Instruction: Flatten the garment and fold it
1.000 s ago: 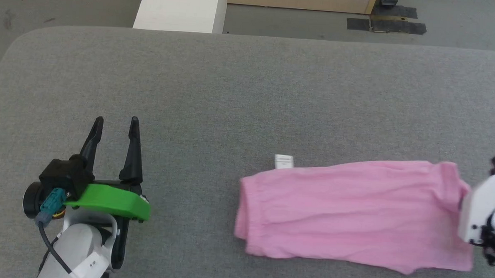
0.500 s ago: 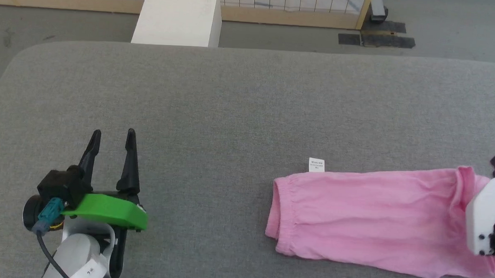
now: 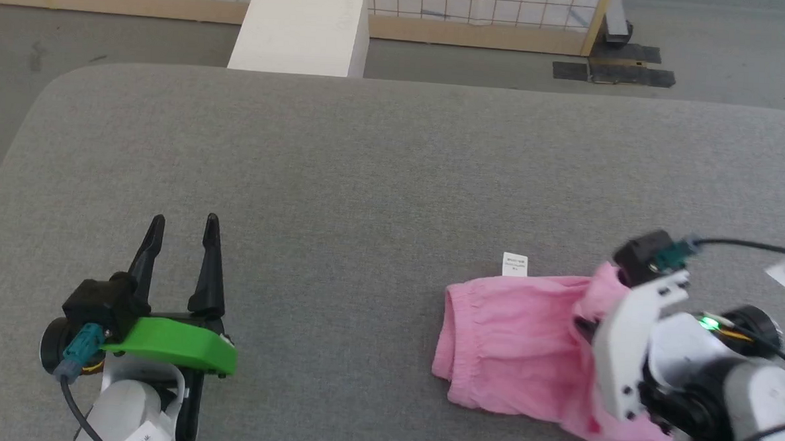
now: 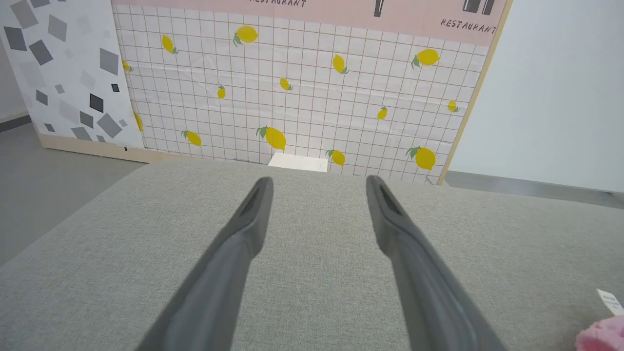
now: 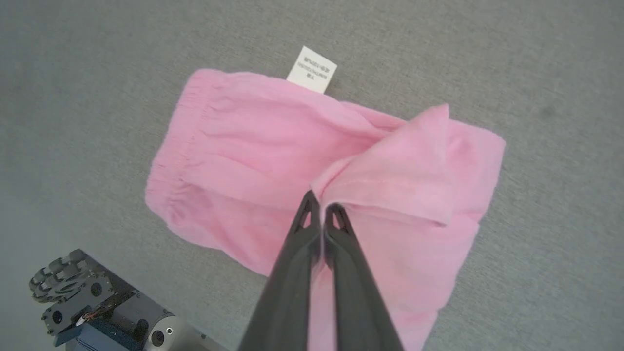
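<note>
1. Pink shorts (image 3: 507, 331) lie on the right of the grey table (image 3: 368, 166), waistband to the left.
2. Right gripper (image 5: 321, 207) is clamped on a lifted fold of the shorts.
3. Left gripper (image 3: 185, 219) has its fingers apart, well clear of the shorts.

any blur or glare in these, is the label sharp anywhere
Head view: soft even light, no glare, label too small to read. Left wrist view: left gripper soft up close. Right wrist view: garment and label print sharp.
</note>
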